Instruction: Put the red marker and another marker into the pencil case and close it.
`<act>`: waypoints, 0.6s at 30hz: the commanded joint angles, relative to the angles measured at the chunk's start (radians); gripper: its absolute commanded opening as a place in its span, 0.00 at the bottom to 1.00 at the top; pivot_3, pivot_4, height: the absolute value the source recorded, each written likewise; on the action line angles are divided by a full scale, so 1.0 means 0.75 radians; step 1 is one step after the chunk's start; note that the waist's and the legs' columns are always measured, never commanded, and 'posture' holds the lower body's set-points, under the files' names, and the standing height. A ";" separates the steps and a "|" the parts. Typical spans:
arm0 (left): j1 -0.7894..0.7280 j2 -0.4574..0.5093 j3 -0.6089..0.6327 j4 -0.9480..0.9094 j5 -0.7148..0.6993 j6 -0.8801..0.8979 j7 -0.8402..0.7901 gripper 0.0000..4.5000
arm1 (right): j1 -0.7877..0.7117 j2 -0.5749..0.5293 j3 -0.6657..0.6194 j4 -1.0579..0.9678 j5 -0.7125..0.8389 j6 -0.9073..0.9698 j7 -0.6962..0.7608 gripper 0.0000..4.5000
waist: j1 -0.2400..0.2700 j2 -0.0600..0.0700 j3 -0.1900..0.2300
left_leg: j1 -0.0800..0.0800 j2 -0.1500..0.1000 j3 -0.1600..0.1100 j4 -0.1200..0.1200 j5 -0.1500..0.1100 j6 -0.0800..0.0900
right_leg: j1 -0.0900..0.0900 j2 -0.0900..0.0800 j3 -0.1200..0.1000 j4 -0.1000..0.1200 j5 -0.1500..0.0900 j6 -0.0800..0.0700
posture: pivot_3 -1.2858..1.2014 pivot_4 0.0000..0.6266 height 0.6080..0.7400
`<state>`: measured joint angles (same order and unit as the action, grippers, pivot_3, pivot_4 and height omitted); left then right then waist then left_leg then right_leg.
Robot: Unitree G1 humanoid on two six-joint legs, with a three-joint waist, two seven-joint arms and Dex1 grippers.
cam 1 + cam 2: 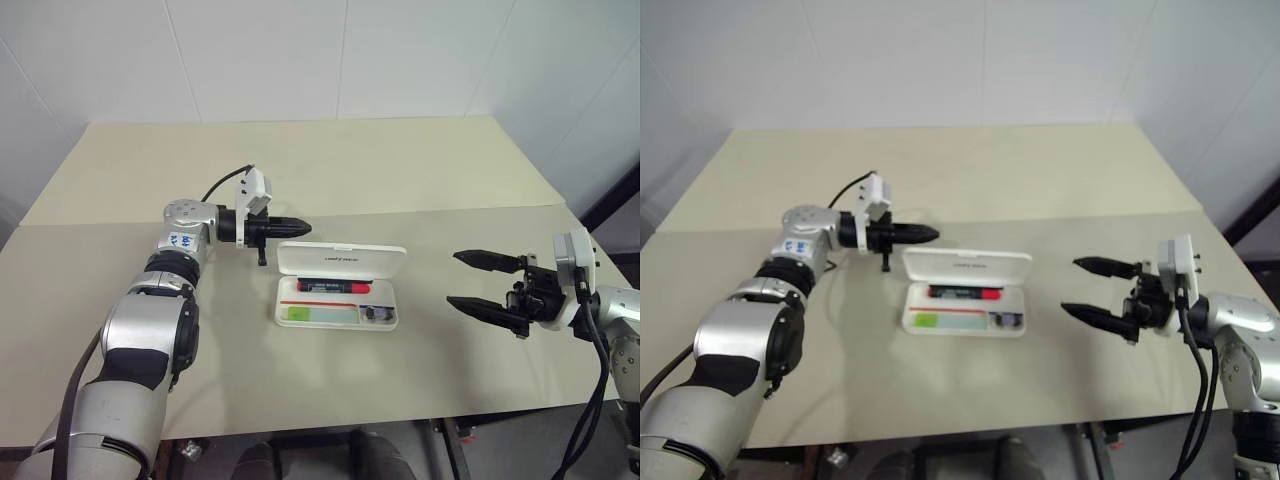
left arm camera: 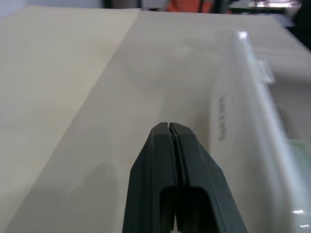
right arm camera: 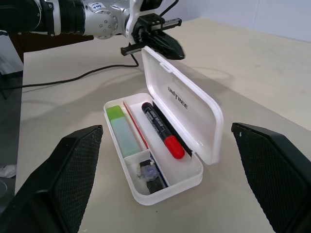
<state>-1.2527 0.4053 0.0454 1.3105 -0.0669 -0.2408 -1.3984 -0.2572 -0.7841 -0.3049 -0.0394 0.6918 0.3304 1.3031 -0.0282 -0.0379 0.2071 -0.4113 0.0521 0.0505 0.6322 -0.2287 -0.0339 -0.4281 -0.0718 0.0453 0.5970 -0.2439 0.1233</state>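
Note:
The white pencil case (image 1: 337, 326) lies open mid-table, its lid (image 1: 340, 258) standing up at the far side. Inside rest the red marker (image 1: 335, 286), black with a red cap, and another marker (image 1: 298, 314), a black one, beside it on the lid side. My left gripper (image 1: 303, 228) is shut with nothing in it. It points to the right, and its tip is just behind the lid's upper left corner (image 3: 148, 51). The lid's outer face (image 2: 243, 97) passes close beside the shut fingers (image 2: 168, 127). My right gripper (image 1: 452, 278) hangs open to the right of the case, apart from it, pointing at it.
A small dark item (image 3: 148, 174) sits in the case's end compartment. A black cable (image 1: 215, 186) loops behind my left wrist. The beige table (image 1: 420, 180) has a seam running across behind the case, and its front edge (image 1: 400, 420) is near me.

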 commanded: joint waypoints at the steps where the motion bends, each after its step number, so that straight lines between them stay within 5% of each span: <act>1: -0.018 0.002 0.006 -0.067 -0.022 -0.016 -0.189 0.00 | 0.018 -0.028 -0.063 -0.040 0.030 -0.014 0.011 1.00 | 0.001 0.000 0.000 | 0.000 0.000 0.000 0.000 0.000 0.000 | 0.000 0.000 0.000 0.000 0.000 0.000 | 0.52 0.24 1.00; 12: 0.186 0.069 -0.455 -0.490 -0.269 -0.013 -0.288 0.00 | 0.007 -0.020 -0.046 -0.033 0.042 -0.011 0.038 1.00 | 0.000 0.000 0.000 | 0.000 0.000 0.000 0.001 0.000 0.000 | 0.000 0.000 0.002 0.002 0.000 0.000 | 0.52 0.24 1.00; 18: 0.226 0.095 -0.600 -0.536 -0.248 -0.143 -0.288 0.00 | -0.015 -0.019 -0.031 -0.019 0.037 -0.008 0.065 1.00 | 0.002 0.000 0.000 | 0.001 0.000 0.000 0.005 0.000 0.000 | 0.001 0.000 0.003 0.002 -0.001 -0.001 | 0.52 0.24 1.00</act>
<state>-1.0853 0.4668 -0.3916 0.9358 -0.2476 -0.3167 -1.5024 -0.2579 -0.7846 -0.3197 -0.0459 0.7049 0.3305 1.3367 -0.0269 -0.0378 0.2071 -0.4110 0.0521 0.0505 0.6359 -0.2287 -0.0338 -0.4272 -0.0718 0.0474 0.5984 -0.2449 0.1215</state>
